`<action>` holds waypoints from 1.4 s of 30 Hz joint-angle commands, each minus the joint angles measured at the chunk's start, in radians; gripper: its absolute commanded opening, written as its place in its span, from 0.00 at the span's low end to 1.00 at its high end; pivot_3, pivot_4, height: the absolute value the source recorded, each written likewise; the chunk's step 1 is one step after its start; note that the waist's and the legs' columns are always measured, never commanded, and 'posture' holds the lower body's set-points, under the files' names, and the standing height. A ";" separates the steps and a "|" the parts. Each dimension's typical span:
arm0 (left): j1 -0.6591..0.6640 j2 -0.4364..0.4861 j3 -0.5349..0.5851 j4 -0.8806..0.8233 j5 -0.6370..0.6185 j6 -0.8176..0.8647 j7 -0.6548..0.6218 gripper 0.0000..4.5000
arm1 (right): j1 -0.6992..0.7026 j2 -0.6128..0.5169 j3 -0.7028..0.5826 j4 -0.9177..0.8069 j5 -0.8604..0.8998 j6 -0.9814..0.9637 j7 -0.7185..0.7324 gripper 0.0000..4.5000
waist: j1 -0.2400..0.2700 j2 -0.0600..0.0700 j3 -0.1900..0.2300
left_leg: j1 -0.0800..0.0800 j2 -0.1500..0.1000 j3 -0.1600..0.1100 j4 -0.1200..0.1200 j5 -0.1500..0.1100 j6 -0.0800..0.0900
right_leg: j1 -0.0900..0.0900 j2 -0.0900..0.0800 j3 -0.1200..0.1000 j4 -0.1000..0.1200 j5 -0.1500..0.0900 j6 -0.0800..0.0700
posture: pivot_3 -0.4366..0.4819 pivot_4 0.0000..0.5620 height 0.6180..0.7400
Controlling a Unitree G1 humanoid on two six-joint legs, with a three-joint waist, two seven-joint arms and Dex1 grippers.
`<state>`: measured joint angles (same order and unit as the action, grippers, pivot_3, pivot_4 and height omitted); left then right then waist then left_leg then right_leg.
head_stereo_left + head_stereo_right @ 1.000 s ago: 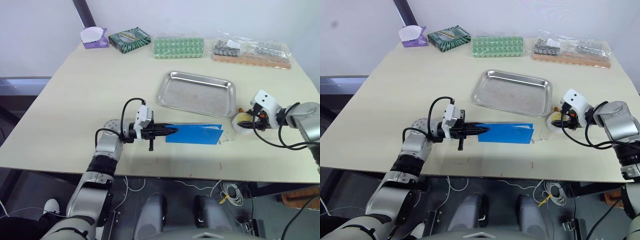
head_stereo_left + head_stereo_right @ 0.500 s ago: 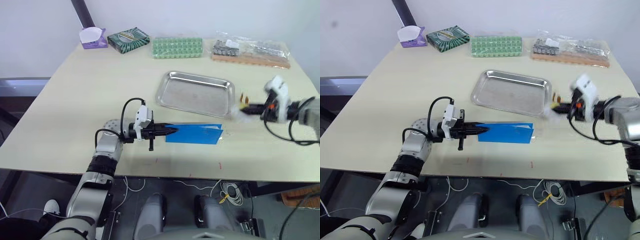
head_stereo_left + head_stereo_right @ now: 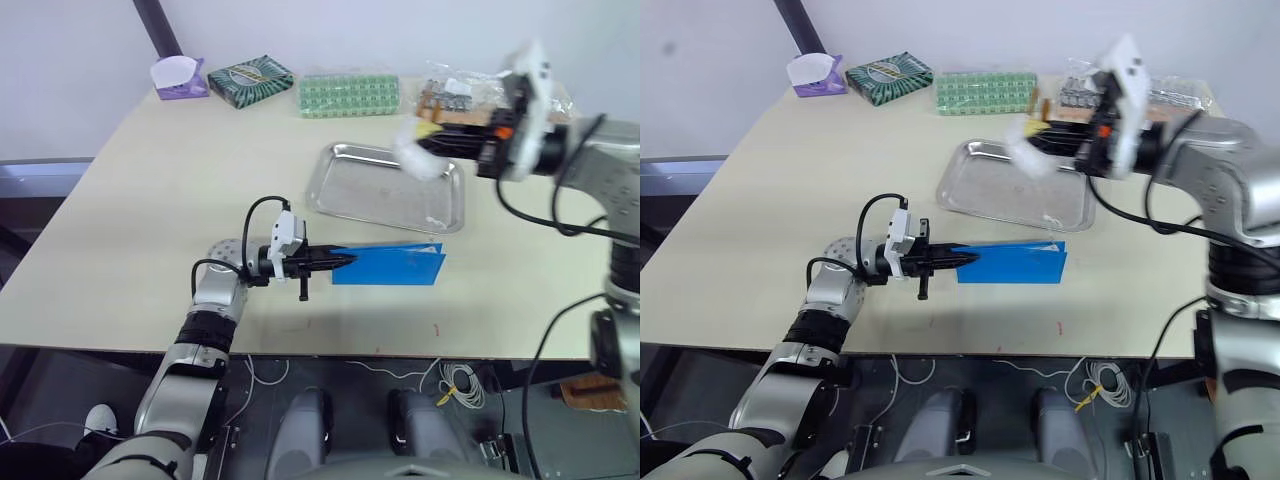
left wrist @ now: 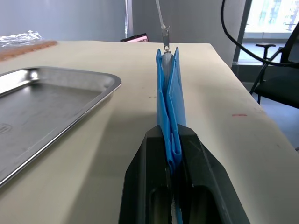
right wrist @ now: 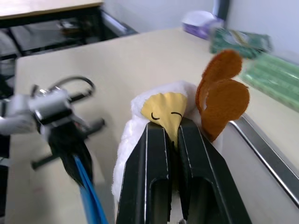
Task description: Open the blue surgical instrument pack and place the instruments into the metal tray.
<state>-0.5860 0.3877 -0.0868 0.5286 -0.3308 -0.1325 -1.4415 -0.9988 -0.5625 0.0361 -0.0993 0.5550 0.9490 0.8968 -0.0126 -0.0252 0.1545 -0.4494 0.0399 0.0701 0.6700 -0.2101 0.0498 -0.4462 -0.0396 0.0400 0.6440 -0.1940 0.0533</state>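
The blue surgical instrument pack (image 3: 390, 267) is held folded, on edge, just above the table, just in front of the metal tray (image 3: 345, 190). My left gripper (image 3: 345, 262) is shut on the pack's left edge; in the left wrist view the blue layers (image 4: 167, 88) are pinched between the black fingers (image 4: 145, 163). My right gripper (image 3: 425, 145) hangs above the tray's far right part, shut on a white plush toy (image 5: 163, 105) with a yellow face and brown ears. The instruments are hidden. The tray (image 4: 46, 102) holds nothing but a small white scrap by its near right corner.
Along the table's far edge stand a purple tissue box (image 3: 178, 77), a dark green patterned box (image 3: 250, 78), a green grid-patterned pack (image 3: 348, 95) and bagged metal parts (image 3: 480, 95) in clear plastic. Bare tabletop lies left of the tray and right of the pack.
My right gripper closed on the plush toy at the table's right side, lifted it and carried it up and left over the tray. The left gripper and the pack stayed put.
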 commanded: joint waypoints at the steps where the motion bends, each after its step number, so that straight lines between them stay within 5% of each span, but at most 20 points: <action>1: 0.006 0.001 -0.023 0.007 0.031 -0.009 -0.005 0.00 | -0.058 0.037 0.020 0.011 -0.017 -0.063 -0.008 0.01 | 0.003 0.000 0.000 | -0.001 0.000 -0.001 0.000 0.000 0.000 | 0.000 0.000 -0.001 0.000 0.001 0.002 | 0.48 0.27 1.00; 30: 0.010 -0.019 -0.041 0.014 0.055 -0.018 0.025 0.00 | -0.132 0.370 0.165 0.166 -0.149 -0.193 -0.028 0.01 | 0.000 0.001 0.000 | 0.000 0.001 -0.001 0.000 0.000 0.000 | 0.000 0.002 0.000 0.001 0.002 0.003 | 0.48 0.27 1.00; 42: 0.029 -0.011 -0.020 0.012 0.048 -0.013 0.055 0.00 | 0.171 0.193 0.068 -0.264 -0.030 0.007 -0.094 0.01 | 0.000 0.000 -0.001 | 0.000 0.001 -0.002 0.000 0.000 0.000 | 0.001 0.001 -0.001 0.000 0.000 0.000 | 0.48 0.27 1.00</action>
<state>-0.5772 0.3749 -0.0883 0.5241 -0.3088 -0.1551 -1.3911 -0.8470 -0.3466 0.1422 -0.2591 0.4920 0.9250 0.8243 -0.0121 -0.0249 0.1535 -0.4489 0.0408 0.0685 0.6697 -0.2101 0.0496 -0.4447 -0.0389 0.0386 0.6441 -0.1942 0.0531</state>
